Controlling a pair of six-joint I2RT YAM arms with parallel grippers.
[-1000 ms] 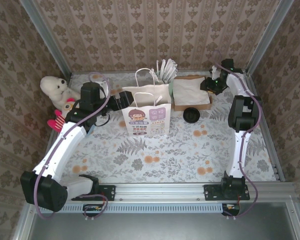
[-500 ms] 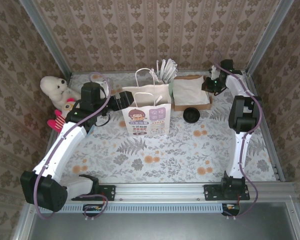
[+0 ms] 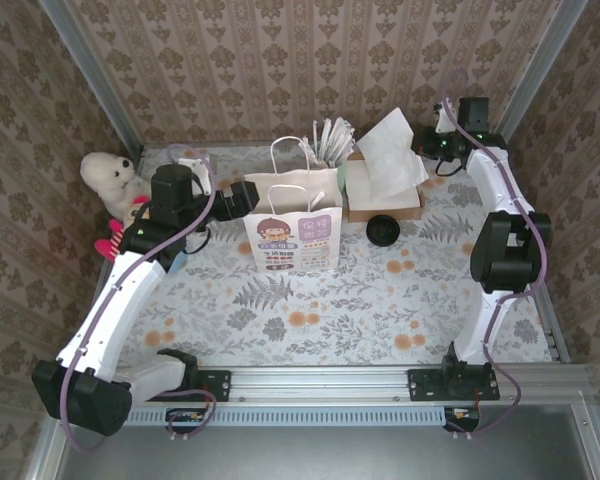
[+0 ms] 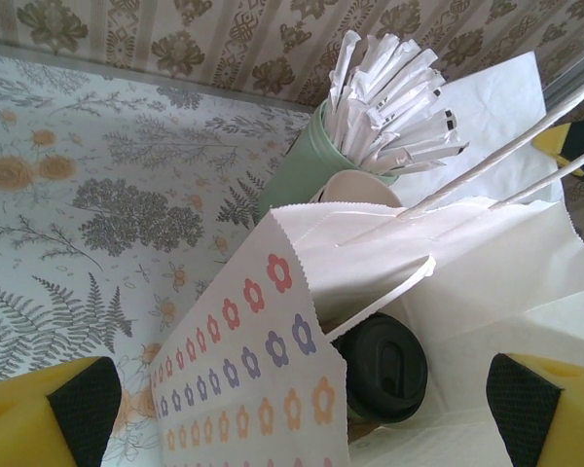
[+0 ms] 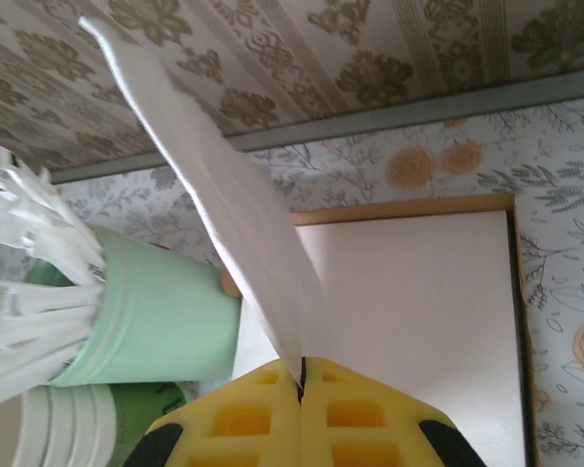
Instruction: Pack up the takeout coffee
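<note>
A robotics lab cell dressed as a café counter. Aluminium framing (image 3: 88,70) boxes in wallpaper-print walls (image 3: 280,60) and a floral tabletop (image 3: 380,310), arms (image 3: 120,290) bolted at the near rail (image 3: 320,380). Far back: straw holder (image 3: 332,140), napkin box (image 3: 385,214), paper bag (image 3: 295,235).

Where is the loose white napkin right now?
In the top view the napkin hangs pinched in the right gripper at the far right, above the brown napkin tray, beside the green straw holder.

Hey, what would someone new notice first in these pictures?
A white napkin hangs pinched in the shut right gripper above the brown tray at the back. The cartoon-printed white paper bag stands mid-table, the open left gripper beside it, and a white plush toy sits far left.
</note>
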